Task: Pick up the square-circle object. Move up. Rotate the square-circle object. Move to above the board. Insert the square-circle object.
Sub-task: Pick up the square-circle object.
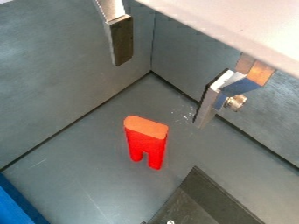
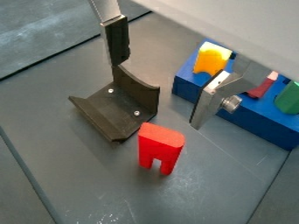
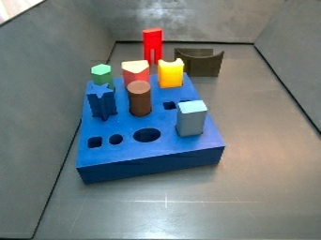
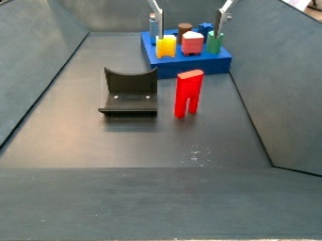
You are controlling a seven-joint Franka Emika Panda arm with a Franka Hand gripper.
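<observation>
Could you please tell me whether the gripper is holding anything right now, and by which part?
Nothing is held: the gripper is open above the floor, its fingers apart from the standing square-circle object.

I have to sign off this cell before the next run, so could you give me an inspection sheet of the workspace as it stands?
Surface: dark grey floor, bare apart from the items below.
Job's things: red block standing upright on the floor, free of the gripper; blue board carrying several coloured pegs, some holes open.
Clutter: dark curved piece beside the red block, apart from it.
Grippers: gripper open, above the red block, holding nothing.
Cables: nothing seen.
Surroundings: grey walls enclose the floor.
</observation>
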